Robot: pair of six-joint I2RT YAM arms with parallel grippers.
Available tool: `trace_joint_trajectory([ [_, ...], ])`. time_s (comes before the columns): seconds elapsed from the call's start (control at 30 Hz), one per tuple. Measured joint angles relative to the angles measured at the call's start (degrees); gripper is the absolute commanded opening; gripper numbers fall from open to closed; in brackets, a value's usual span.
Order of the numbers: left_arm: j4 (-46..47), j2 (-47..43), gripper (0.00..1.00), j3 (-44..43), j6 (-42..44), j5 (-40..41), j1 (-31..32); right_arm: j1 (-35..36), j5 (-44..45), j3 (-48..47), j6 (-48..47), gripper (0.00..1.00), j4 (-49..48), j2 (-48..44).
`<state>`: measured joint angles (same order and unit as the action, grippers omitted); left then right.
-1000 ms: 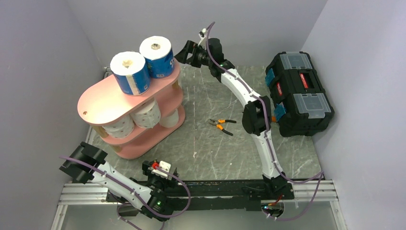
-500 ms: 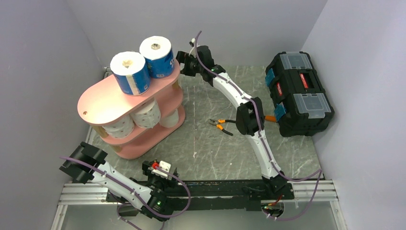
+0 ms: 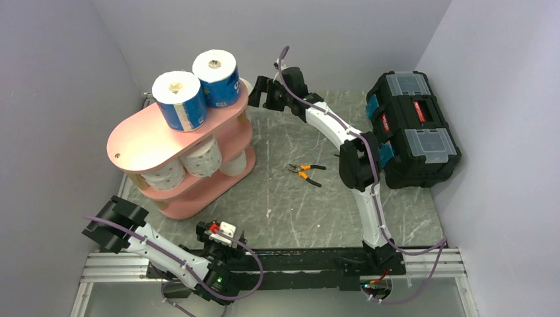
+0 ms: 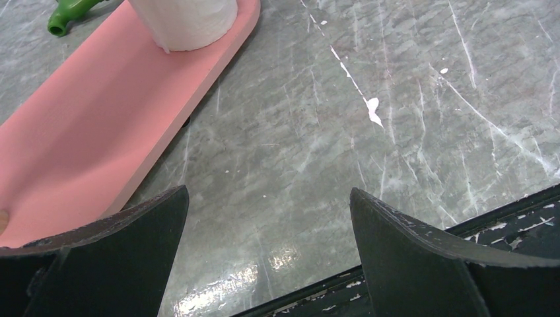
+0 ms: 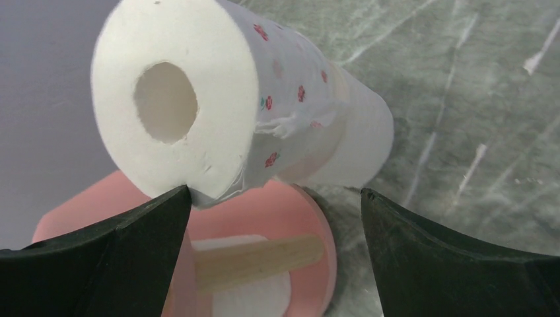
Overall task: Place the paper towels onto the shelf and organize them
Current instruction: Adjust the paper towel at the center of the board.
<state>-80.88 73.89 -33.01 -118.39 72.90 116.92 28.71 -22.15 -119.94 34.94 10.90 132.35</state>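
L end effector (image 4: 267,191): near-left of counter (image 3: 290,205), arm folded low, jaws wide apart, nothing between them, bare counter below. Its wrist view has the shelf's bottom board along the left w/ the bottom roll (image 4: 185,20) standing on it. A green item (image 4: 66,16) shows at the top-left corner, too cut off to ID.

Shelf (image 3: 135,142): far-left of counter, 3 pink tiers on wooden posts. Top tier: 2 blue rolls upright toward the far end ( (image 3: 179,99), (image 3: 216,76)), just beside each other; near end of that board bare. Mid tier: 2 white rolls ( (image 3: 165,173), (image 3: 201,157)). Bottom tier: bottom roll (image 3: 232,162), partly hidden.

R end effector (image 5: 274,191): arm stretched to shelf's far-right end, about top-tier height, jaws fully spread, gripping nothing. Speckled roll (image 5: 198,99) sits just ahead of the tips, core toward the cam. One fingertip (image 5: 175,198) looks right at its edge; contact unclear. A plain roll (image 5: 356,145) lines up end-to-end behind it. What the pair rests on: can't tell. Pink board and a post (image 5: 264,261) show beneath in the wrist view.

Pliers (image 3: 305,173): mid-counter, orange handles, apart from everything.

Toolbox (image 3: 413,129): black, far-right.
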Motion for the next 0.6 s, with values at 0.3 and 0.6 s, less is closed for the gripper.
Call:
trace_joint_trajectory([
  [0.3,0.1,0.3,0.99,0.0,0.0,0.0,0.0,-1.6,1.3,11.3,-2.0,1.0,-0.2,-6.6],
  [0.6,0.1,0.3,0.99,0.0,0.0,0.0,0.1,-6.5,6.4,36.4,-1.2,1.0,-3.8,-15.9],
])
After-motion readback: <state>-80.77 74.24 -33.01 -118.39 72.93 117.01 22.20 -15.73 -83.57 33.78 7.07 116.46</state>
